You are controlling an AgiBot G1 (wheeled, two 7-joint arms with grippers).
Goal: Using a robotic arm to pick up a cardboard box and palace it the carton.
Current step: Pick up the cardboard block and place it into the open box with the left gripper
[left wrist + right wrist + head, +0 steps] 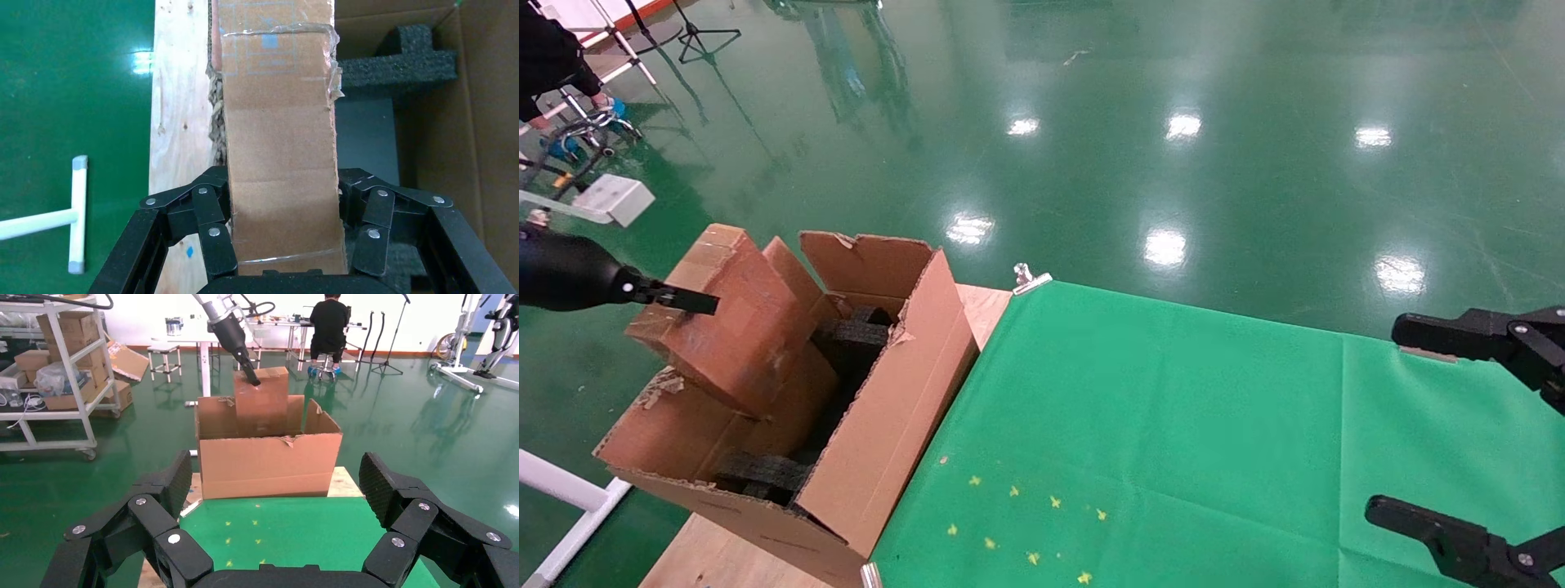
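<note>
My left gripper [692, 305] is shut on the cardboard box [735, 327], a brown taped box held tilted with its lower end down among the carton's flaps. In the left wrist view the box [281, 141] fills the space between the black fingers [214, 239]. The carton [887, 425] stands open on the table's left end, with black foam blocks [850, 339] inside. In the right wrist view the box [263, 404] sticks up out of the carton [269, 465] under the left arm [229, 331]. My right gripper [1459, 425] is open and empty over the right of the table.
A green cloth [1173, 425] covers the wooden table, with small yellow marks [1017, 523] near the front and a metal clip [1030, 279] at its far corner. White tube framing [560, 490] lies left of the table. A shelf rack [55, 367] and a seated person [327, 324] are far behind the carton.
</note>
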